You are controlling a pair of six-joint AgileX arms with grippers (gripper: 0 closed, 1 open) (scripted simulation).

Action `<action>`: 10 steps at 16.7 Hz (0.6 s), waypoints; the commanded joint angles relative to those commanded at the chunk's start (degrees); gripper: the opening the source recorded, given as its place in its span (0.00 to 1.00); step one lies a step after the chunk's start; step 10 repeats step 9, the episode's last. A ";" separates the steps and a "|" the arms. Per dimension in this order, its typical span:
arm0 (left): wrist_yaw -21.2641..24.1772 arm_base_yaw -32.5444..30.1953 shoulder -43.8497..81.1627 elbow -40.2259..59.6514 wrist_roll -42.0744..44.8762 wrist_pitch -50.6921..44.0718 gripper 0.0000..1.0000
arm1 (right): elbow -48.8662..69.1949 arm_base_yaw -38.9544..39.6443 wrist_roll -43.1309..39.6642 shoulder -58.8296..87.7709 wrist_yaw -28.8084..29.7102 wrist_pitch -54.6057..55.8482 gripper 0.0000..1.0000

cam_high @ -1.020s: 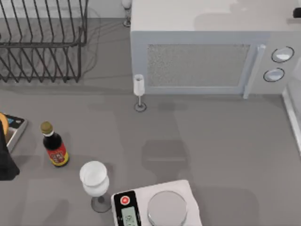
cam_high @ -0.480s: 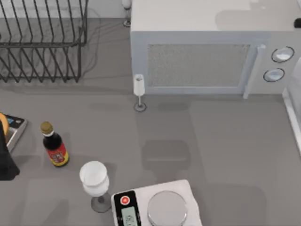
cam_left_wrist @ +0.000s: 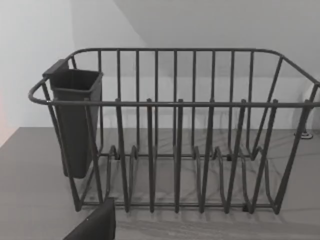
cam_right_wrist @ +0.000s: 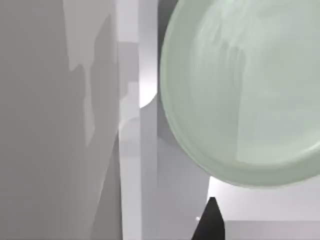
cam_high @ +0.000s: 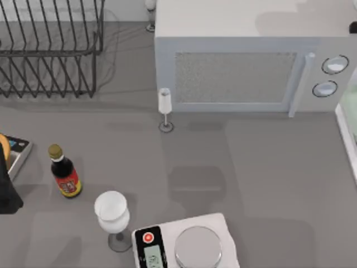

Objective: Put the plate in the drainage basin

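- Plate [cam_right_wrist: 245, 95]: right wrist view, close to the camera; a mint sliver at the top view's right edge [cam_high: 351, 106], beside the microwave [cam_high: 245, 56].
- Rack [cam_left_wrist: 175, 130]: left wrist view, no dishes in it.
- Claw state: cannot tell for either arm.

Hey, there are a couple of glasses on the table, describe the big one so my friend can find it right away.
Start at the white scale on the table's near edge. Just left of it stands the wide white goblet, right of the dark sauce bottle. The other glass, by the microwave, is far slimmer.
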 joint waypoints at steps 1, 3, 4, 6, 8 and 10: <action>0.00 0.00 0.00 0.00 0.00 0.00 1.00 | 0.00 0.00 0.00 0.00 0.00 0.00 0.83; 0.00 0.00 0.00 0.00 0.00 0.00 1.00 | 0.00 0.00 0.00 0.00 0.00 0.00 0.98; 0.00 0.00 0.00 0.00 0.00 0.00 1.00 | 0.00 0.00 0.00 0.00 0.00 0.00 1.00; 0.00 0.00 0.00 0.00 0.00 0.00 1.00 | 0.00 0.00 0.00 0.00 0.00 0.00 1.00; 0.00 0.00 0.00 0.00 0.00 0.00 1.00 | 0.00 0.00 0.00 0.00 0.00 0.00 1.00; 0.00 0.00 0.00 0.00 0.00 0.00 1.00 | 0.00 0.00 0.00 0.00 0.00 0.00 1.00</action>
